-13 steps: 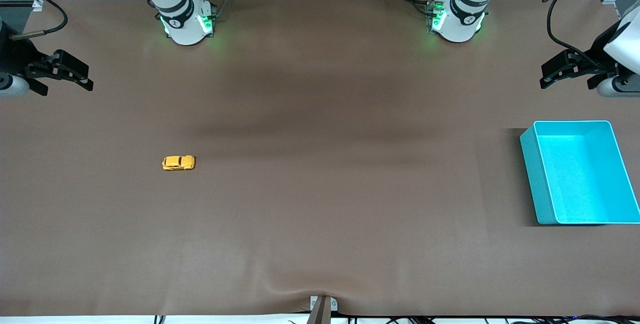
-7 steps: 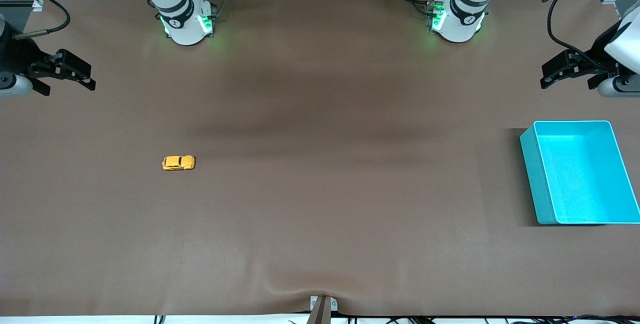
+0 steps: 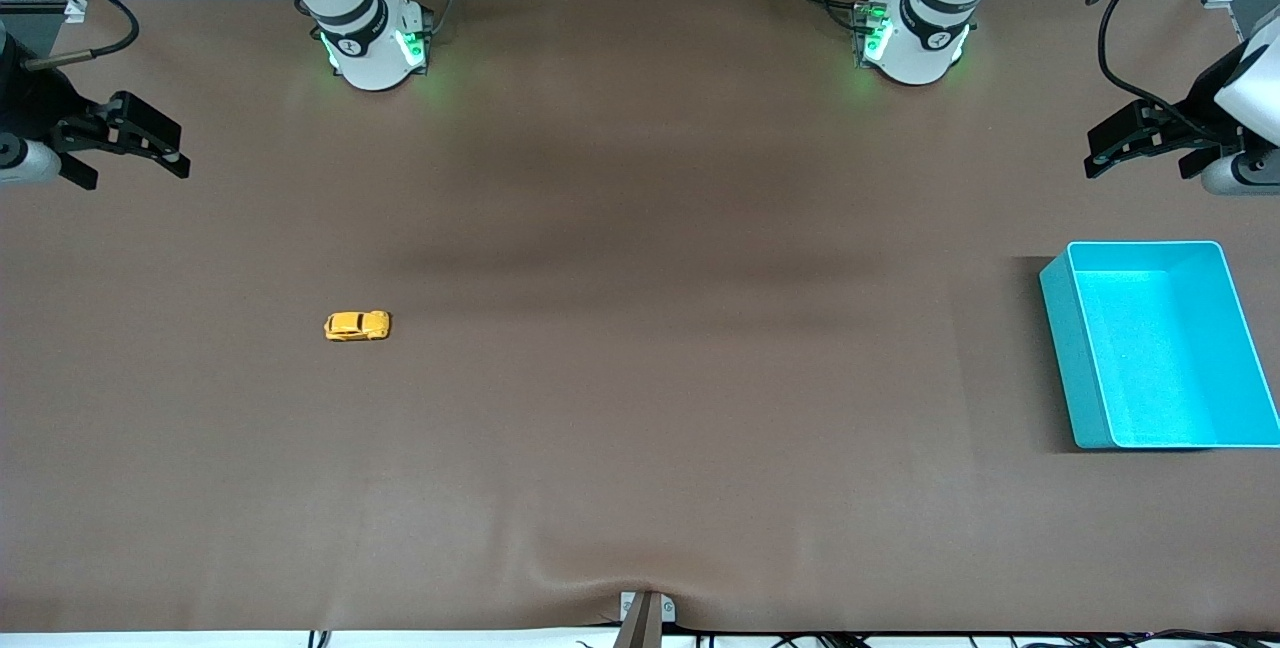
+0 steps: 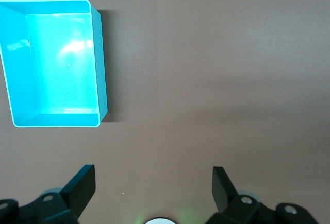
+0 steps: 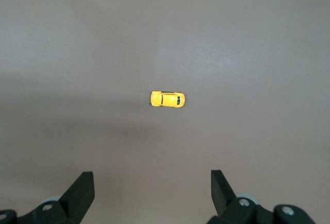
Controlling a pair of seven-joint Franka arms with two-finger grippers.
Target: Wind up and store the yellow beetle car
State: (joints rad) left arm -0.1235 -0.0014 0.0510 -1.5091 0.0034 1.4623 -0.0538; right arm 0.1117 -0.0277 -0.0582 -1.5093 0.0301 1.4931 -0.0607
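The yellow beetle car (image 3: pixel 357 326) stands on its wheels on the brown table, toward the right arm's end; it also shows in the right wrist view (image 5: pixel 167 99). The turquoise bin (image 3: pixel 1060 318) sits empty at the left arm's end and shows in the left wrist view (image 4: pixel 101 69). My right gripper (image 3: pixel 135 143) is open and empty, high over the table's edge at its own end, well away from the car. My left gripper (image 3: pixel 1135 143) is open and empty, high over the table by the bin's farther end.
The table (image 3: pixel 640 428) is a wide brown mat with a small fold at its front edge near a metal bracket (image 3: pixel 645 613). Both arm bases (image 3: pixel 375 43) stand along the table's farther edge.
Both grippers have stayed about where they were. The car and the bin have not moved.
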